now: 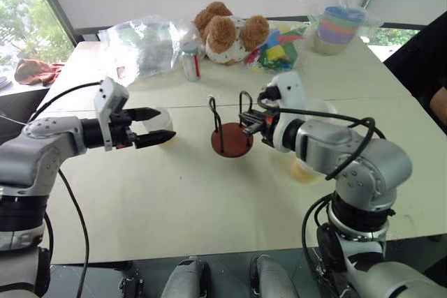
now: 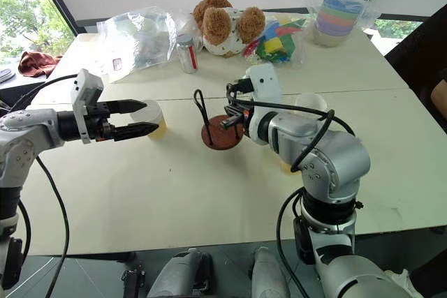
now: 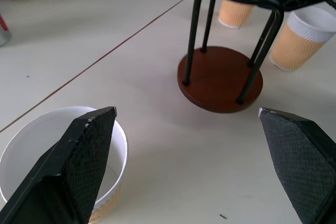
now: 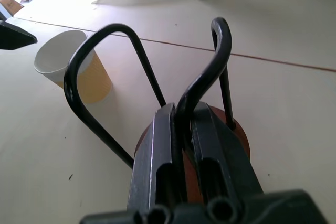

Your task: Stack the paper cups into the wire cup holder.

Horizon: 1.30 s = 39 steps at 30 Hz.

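Observation:
The wire cup holder [image 1: 231, 139], a dark-red disc with two black wire loops, stands mid-table. My right gripper [image 4: 181, 121] is shut on one of its loops near the top. One paper cup [image 1: 165, 125] stands upright left of the holder. My left gripper [image 3: 185, 112] is open, level, just in front of this cup; the cup [image 3: 55, 153] lies under one finger rather than centred between them. Two more paper cups [image 3: 242, 1] [image 3: 305, 39] stand right of the holder, partly hidden behind my right arm in the eye views [image 2: 311, 102].
Along the far side of the white table [image 1: 174, 200] are a clear plastic bag [image 1: 140, 43], a silver can [image 1: 191, 61], a teddy bear [image 1: 227, 33], coloured toys [image 1: 279, 50] and a wrapped pastel cup stack [image 1: 339, 26]. A person sits at the right edge [image 1: 436, 99].

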Tool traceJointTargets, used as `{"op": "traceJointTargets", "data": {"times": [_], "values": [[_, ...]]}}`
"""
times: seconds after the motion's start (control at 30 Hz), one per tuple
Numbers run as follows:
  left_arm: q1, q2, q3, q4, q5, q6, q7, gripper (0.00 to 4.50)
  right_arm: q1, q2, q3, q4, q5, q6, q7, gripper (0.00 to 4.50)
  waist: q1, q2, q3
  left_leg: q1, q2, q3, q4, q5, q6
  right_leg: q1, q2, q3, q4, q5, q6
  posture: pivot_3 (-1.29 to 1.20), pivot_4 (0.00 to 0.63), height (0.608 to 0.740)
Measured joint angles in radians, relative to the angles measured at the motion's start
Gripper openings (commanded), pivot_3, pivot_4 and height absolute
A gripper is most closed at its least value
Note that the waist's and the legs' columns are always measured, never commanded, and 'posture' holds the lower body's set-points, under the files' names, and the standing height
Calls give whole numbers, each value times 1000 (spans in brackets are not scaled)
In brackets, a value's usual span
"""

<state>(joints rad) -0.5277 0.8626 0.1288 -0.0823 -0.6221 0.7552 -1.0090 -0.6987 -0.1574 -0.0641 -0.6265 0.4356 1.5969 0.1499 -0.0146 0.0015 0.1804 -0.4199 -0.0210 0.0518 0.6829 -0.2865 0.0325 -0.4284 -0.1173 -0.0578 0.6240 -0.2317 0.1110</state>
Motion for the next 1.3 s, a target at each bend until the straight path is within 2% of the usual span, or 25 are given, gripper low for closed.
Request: {"op": "traceJointTargets", "data": {"times": [0.07,0.17,0.37,0.5,0.6,0.7,0.8,0.87,0.97,1.0,1.07,1.3], "values": [[-4,-3,-1,3,3,0,-3,4500,20,24,-1,-1,-10,1,-14,35,-1,0,0,0,0,0,0,0,0,0,0,0,0,0,0,0,150,740],[-11,-5,-2,3,3,-2,-10,4500,40,43,-1,-5,-30,-9,-34,1097,-2,-1,0,0,0,0,1,0,0,0,0,0,1,0,0,0,150,740],[-25,-13,-9,19,12,-4,-17,4500,62,34,-8,-7,-40,5,-34,4135,0,-1,-1,1,0,0,1,0,0,0,0,0,2,0,0,0,150,740],[-49,-22,-38,55,27,-22,-35,4500,55,-45,-34,-41,1,10,16,4135,3,-1,0,1,0,0,1,0,0,0,0,0,2,0,0,0,150,740],[-87,-27,-50,88,38,-30,-54,4500,72,-164,-55,-94,94,10,91,4135,3,-1,0,1,0,0,0,0,1,0,0,0,1,0,0,0,150,740],[-122,-39,-74,116,46,-43,-80,4500,114,-355,-94,-132,244,10,209,4135,4,-1,0,1,0,0,0,-3,6,1,0,0,0,0,0,0,150,740],[-149,-58,-99,153,53,-51,-111,4500,118,-646,-152,-139,395,10,383,4135,4,-2,0,1,0,0,1,-4,8,2,0,0,-5,0,0,0,150,740],[-150,-61,-116,152,53,-51,-131,4500,110,-740,-181,-137,423,5,446,4135,2,-3,0,2,1,0,1,-4,8,3,0,0,-6,0,0,0,150,740],[-130,-25,-187,81,82,-63,-200,4500,206,-993,-181,-127,429,-93,587,4135,4,-2,0,1,1,0,-1,-5,8,3,0,0,-8,0,0,0,150,740],[-122,-12,-198,58,86,-61,-214,4500,226,-1033,-178,-115,416,-124,614,4135,2,-2,0,1,1,0,0,-5,9,3,0,0,-8,0,0,0,150,740],[-114,-6,-210,-5,84,-47,-235,4500,255,-1076,-163,-84,382,-211,655,4135,1,-3,0,1,1,1,1,-5,9,3,-1,1,-8,0,0,0,150,740],[-102,25,-225,-160,51,8,-249,4500,309,-1094,-48,21,281,-425,730,4135,8,-3,0,1,1,1,2,-5,9,3,-1,1,-7,0,0,0,150,740]]}}
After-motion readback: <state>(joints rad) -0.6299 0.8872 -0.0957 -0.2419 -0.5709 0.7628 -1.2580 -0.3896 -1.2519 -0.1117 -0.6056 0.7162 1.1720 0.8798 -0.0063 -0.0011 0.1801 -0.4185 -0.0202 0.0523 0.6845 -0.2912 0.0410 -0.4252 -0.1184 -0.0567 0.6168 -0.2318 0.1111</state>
